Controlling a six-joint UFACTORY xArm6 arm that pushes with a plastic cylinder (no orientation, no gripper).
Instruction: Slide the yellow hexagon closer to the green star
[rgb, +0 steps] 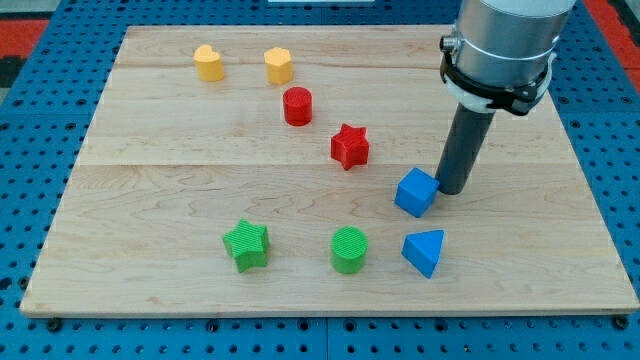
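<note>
The yellow hexagon (279, 66) sits near the board's top, left of centre. The green star (246, 245) sits near the board's bottom, left of centre, far below the hexagon. My tip (451, 189) rests on the board at the view's right, just right of the blue cube (416, 192) and touching or nearly touching it. The tip is far from both the yellow hexagon and the green star.
A yellow heart-like block (208, 62) lies left of the hexagon. A red cylinder (297, 105) and a red star (349, 146) lie between the hexagon and my tip. A green cylinder (349, 249) and a blue triangle (424, 252) sit along the bottom. The wooden board (150, 160) lies on a blue pegboard.
</note>
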